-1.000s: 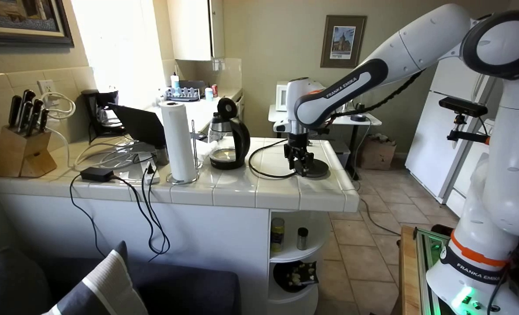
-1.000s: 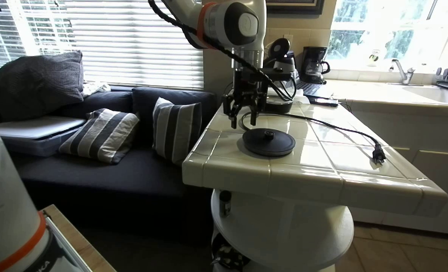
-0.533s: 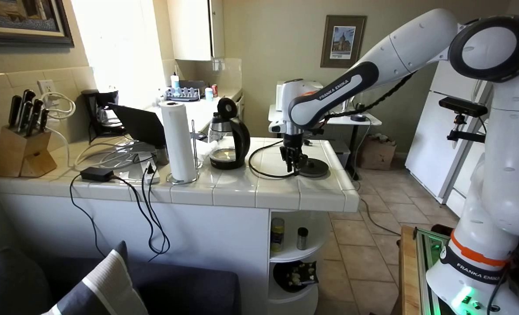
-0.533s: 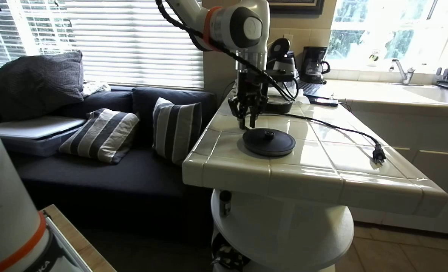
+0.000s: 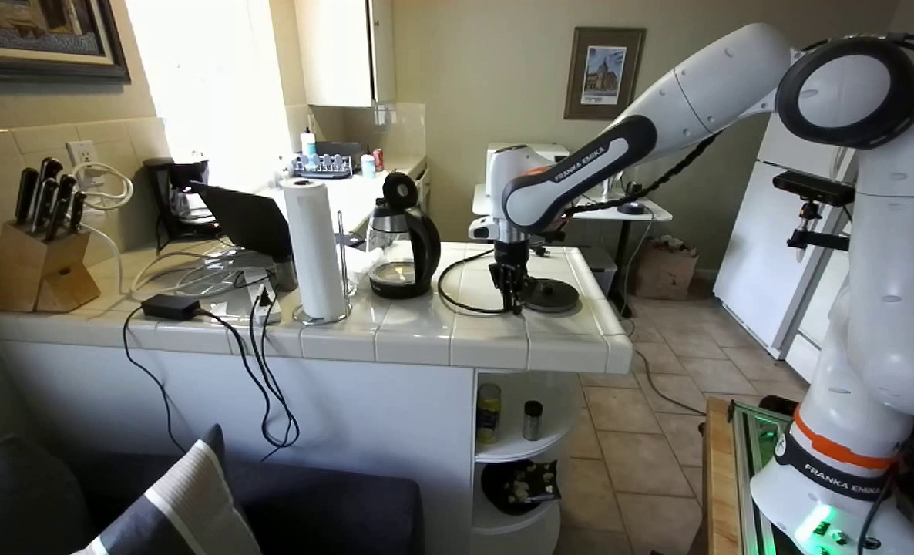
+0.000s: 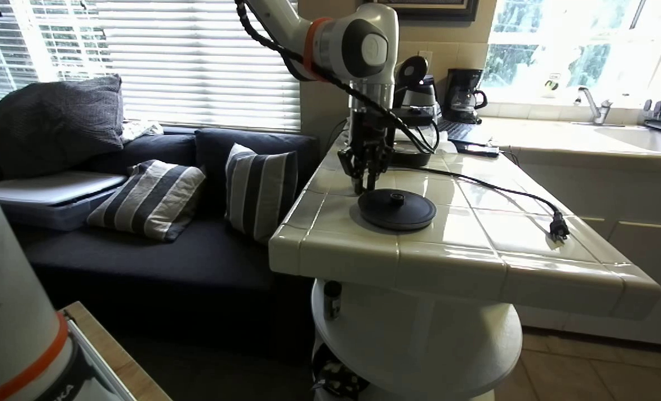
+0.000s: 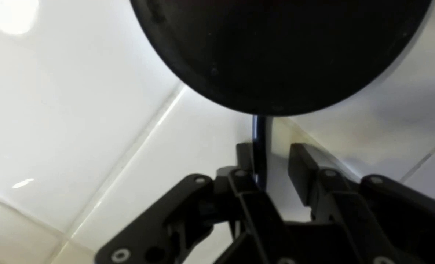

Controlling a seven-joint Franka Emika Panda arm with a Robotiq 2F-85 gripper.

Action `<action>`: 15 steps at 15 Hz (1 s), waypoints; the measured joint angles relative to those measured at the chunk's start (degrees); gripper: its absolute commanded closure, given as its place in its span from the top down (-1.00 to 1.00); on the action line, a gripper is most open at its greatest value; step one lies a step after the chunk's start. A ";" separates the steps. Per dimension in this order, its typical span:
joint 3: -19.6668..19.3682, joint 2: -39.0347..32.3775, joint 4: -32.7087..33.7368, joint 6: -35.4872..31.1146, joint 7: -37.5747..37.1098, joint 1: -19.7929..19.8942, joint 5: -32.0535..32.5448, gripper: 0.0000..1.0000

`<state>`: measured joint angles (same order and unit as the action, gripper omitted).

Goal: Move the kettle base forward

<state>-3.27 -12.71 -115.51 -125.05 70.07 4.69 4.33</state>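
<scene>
The kettle base (image 6: pixel 398 214) is a flat round black disc lying on the white tiled counter near its end. It also shows in an exterior view (image 5: pixel 553 296) and fills the top of the wrist view (image 7: pixel 276 58). Its dark cord (image 7: pixel 260 134) leaves the rim and runs between my fingers. My gripper (image 7: pixel 271 157) points down beside the base, on its kettle side, low at the counter. The fingers are partly open; the cord lies close to the left finger, with a gap to the right one. The gripper also shows in both exterior views (image 5: pixel 512 304) (image 6: pixel 365 186).
The kettle (image 5: pixel 401 287) with its lid up stands farther along the counter, with a paper towel roll (image 5: pixel 314 250) beyond. The cord loops behind the gripper and ends in a plug (image 6: pixel 558 227). The counter edge (image 6: pixel 447 267) is close to the base.
My gripper has moved away from the base toward the kettle side and lowered over the cord. Its fingers have come closer together. The base has not moved.
</scene>
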 measured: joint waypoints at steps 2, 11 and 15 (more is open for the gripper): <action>0.08 -0.06 0.10 0.00 0.00 0.15 0.00 -0.96; -0.26 -1.00 1.92 3.05 -9.76 0.80 0.20 -0.95; -0.91 -2.59 5.12 9.58 -19.30 1.48 0.18 -0.95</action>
<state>-4.18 -15.30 -110.39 -115.47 50.77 6.17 4.51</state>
